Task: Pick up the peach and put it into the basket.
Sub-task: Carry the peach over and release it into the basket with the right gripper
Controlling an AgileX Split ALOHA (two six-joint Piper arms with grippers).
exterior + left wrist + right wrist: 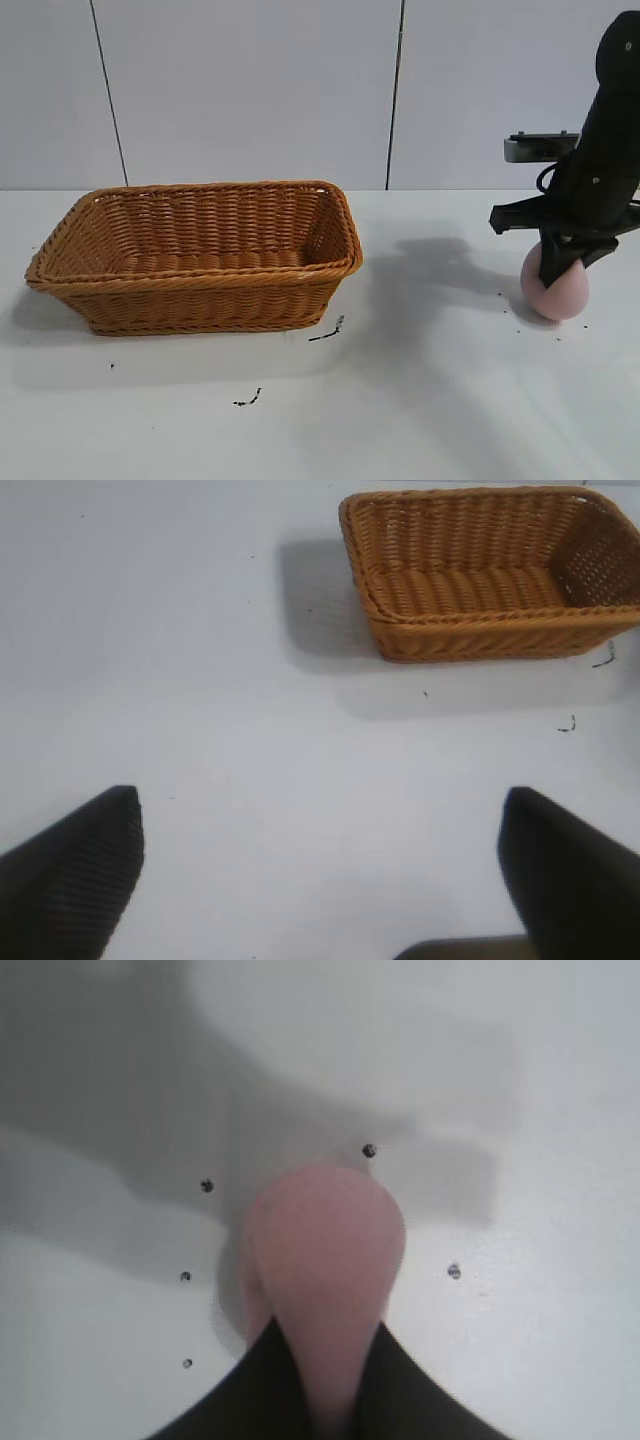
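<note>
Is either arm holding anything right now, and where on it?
The right gripper has its jaws closed on the peach, pinching its near end on both sides. The left gripper is open and holds nothing.

A white table (430, 400) fills the lower part of the scene, its surface marked by a few small black scuffs (327, 333) and dots. Behind it stands a pale grey panelled wall (250, 90), divided by thin dark vertical seams (395, 95). Soft shadows fall across the tabletop.
</note>
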